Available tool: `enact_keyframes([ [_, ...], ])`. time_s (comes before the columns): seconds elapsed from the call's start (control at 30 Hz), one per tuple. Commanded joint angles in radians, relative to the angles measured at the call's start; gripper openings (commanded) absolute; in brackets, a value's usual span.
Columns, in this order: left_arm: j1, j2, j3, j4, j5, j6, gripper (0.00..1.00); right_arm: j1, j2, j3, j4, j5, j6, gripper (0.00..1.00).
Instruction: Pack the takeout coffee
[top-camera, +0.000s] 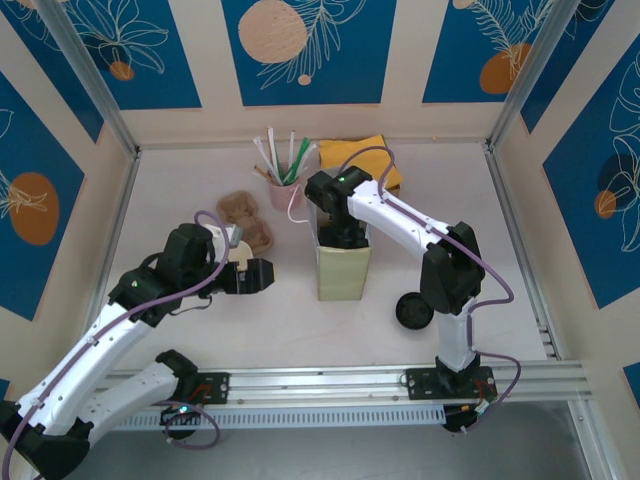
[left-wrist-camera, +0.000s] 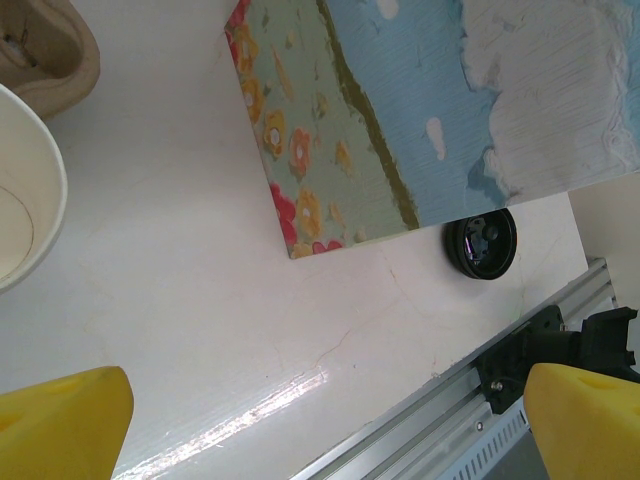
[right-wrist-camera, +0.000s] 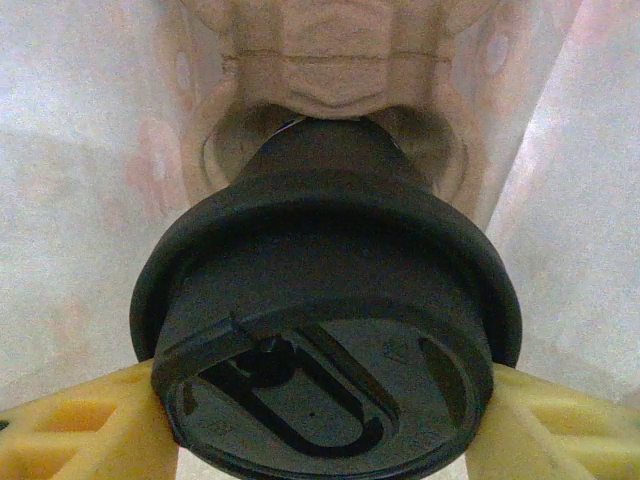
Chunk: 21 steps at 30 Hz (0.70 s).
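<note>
The left gripper (top-camera: 262, 274) hovers with jaws spread wide, grasping nothing. An open white cup (left-wrist-camera: 22, 190) sits near it on the table (top-camera: 180, 190). At centre stands the paper bag (top-camera: 343, 272). The right gripper (top-camera: 345, 233) reaches down inside it, fingers (right-wrist-camera: 90, 430) clamped on the takeout coffee (right-wrist-camera: 330, 300), with a pulp carrier (right-wrist-camera: 330, 60) below. A loose black lid (top-camera: 413, 311) lies further right.

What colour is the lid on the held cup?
Black; the lid shows best in the right wrist view.
</note>
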Motion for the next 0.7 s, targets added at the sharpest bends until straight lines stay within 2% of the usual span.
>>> enact_keyframes([
  [0.0, -0.008, -0.015, 0.001, 0.007, -0.002, -0.007, 1.00, -0.006, 0.077, -0.029, 0.018, 0.010, -0.011, 0.64],
  [0.27, -0.008, -0.048, 0.003, 0.025, -0.026, -0.014, 1.00, -0.005, 0.076, -0.023, 0.016, 0.009, -0.011, 0.64],
  [0.67, -0.009, -0.114, 0.014, 0.008, -0.144, -0.013, 1.00, -0.005, 0.078, -0.014, 0.011, 0.010, -0.014, 0.65],
])
